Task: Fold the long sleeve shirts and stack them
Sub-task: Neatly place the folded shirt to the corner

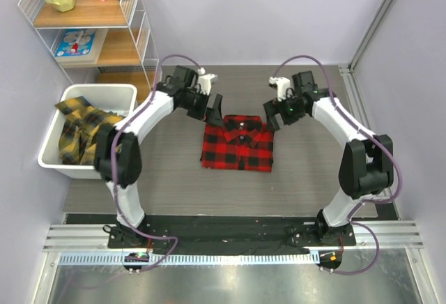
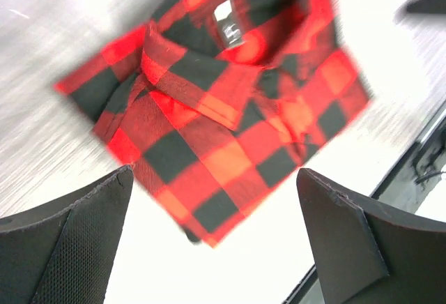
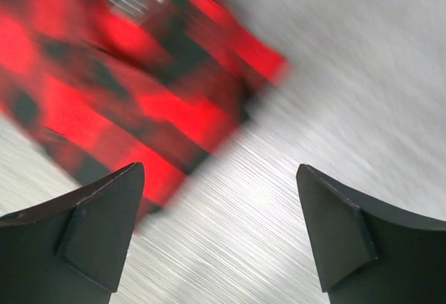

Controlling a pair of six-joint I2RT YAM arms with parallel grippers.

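A red-and-black checked shirt [image 1: 237, 143] lies folded into a neat rectangle in the middle of the table, collar at the far edge. It also shows in the left wrist view [image 2: 223, 102] and, blurred, in the right wrist view [image 3: 118, 88]. My left gripper [image 1: 211, 111] hangs open and empty just above the shirt's far left corner. My right gripper [image 1: 273, 114] hangs open and empty just above its far right corner. A yellow-and-black checked shirt [image 1: 83, 133] lies crumpled in a white bin [image 1: 104, 93] at the left.
A wire shelf [image 1: 90, 18] with a yellow jug, small boxes and a cup stands at the back left, behind the bin. A metal rail runs along the table's near edge by the arm bases.
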